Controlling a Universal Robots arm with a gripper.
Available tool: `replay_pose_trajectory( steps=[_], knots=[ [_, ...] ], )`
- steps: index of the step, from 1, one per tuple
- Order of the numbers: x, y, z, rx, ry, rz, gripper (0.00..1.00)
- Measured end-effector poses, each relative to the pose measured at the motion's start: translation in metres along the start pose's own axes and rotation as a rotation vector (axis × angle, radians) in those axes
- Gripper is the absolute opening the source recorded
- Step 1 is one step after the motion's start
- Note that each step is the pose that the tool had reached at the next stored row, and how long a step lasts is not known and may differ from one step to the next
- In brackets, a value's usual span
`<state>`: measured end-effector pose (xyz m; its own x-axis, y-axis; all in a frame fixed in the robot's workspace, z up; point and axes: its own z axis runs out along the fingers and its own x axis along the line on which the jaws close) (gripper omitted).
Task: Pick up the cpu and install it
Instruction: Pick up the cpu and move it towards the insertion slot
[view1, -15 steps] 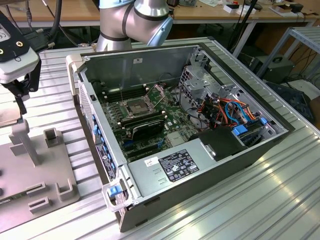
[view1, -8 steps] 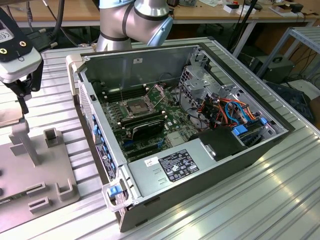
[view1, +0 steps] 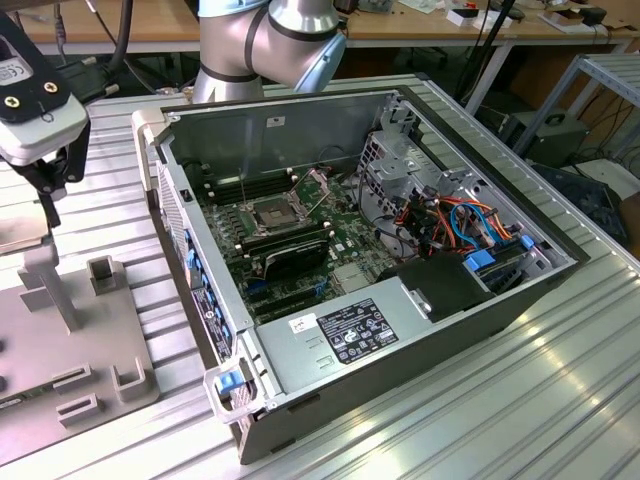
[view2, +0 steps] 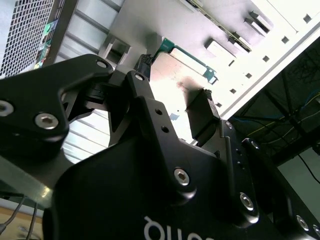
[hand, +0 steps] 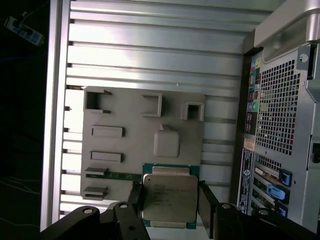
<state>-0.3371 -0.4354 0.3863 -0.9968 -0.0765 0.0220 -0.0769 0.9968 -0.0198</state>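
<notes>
Jaws clasp the cpu (hand: 169, 197) by its sides, lid print unreadably faint.

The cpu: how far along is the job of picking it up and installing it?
Done: the gripper is at the cpu, by the grey fixture plate. In hand: the pick-up; a firm grip cannot be confirmed. Left: the install, since the socket in the open computer case looks empty.
</notes>
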Motion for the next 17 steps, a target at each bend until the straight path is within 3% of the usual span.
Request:
replay_pose_trajectory(
  steps=[17],
  knots=[
    [-0.0214, -0.0016, -0.0004, 0.0, 0.0, 0.0, 0.55]
  ],
)
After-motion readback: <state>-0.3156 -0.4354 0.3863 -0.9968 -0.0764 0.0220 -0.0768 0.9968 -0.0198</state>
